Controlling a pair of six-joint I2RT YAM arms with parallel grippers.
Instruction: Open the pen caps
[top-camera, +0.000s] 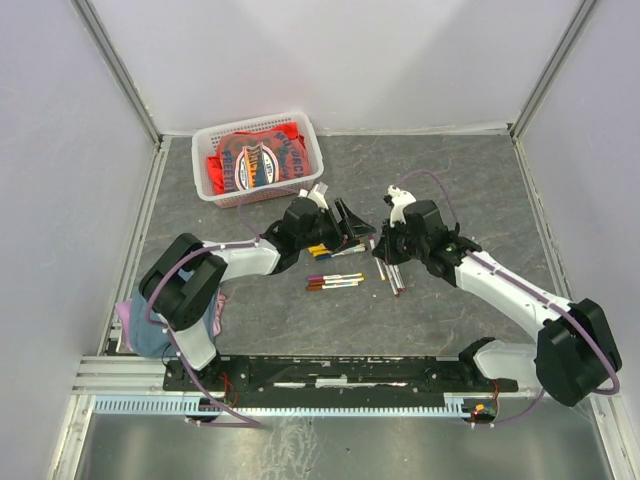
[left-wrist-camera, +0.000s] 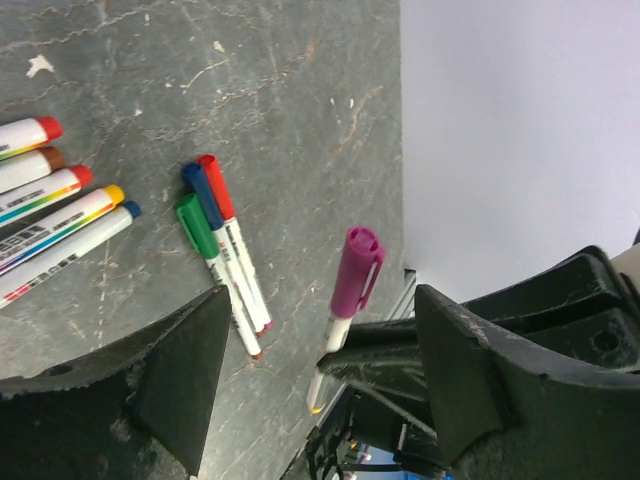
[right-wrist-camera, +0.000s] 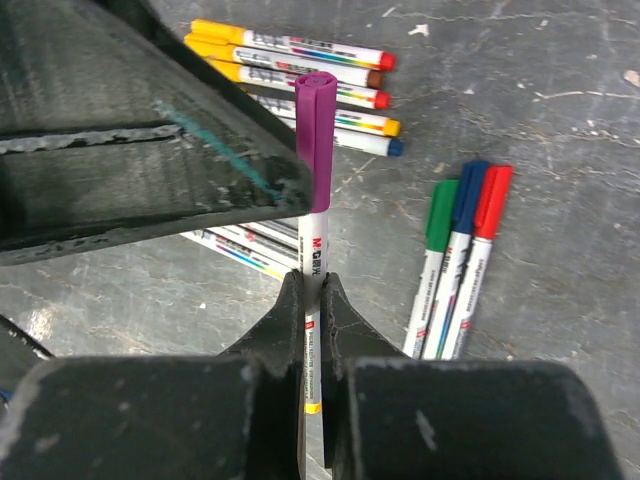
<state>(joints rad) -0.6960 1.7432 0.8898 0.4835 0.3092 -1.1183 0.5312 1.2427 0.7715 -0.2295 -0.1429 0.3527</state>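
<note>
None of the pen caps (right-wrist-camera: 493, 200) looks pulled off yet. Every pen lying on the counter (right-wrist-camera: 560, 90) keeps its cap, both the three pens (right-wrist-camera: 455, 260) side by side and the longer row (right-wrist-camera: 300, 70). Your right hand (right-wrist-camera: 311, 290) is clamped on the white barrel of one pen (right-wrist-camera: 312, 255), held above the counter. Its purple cap (right-wrist-camera: 313, 140) points toward your left hand (left-wrist-camera: 320, 370), which stands wide apart with the cap near its fingertips, not gripped. I judge all the pulling is ahead.
</note>
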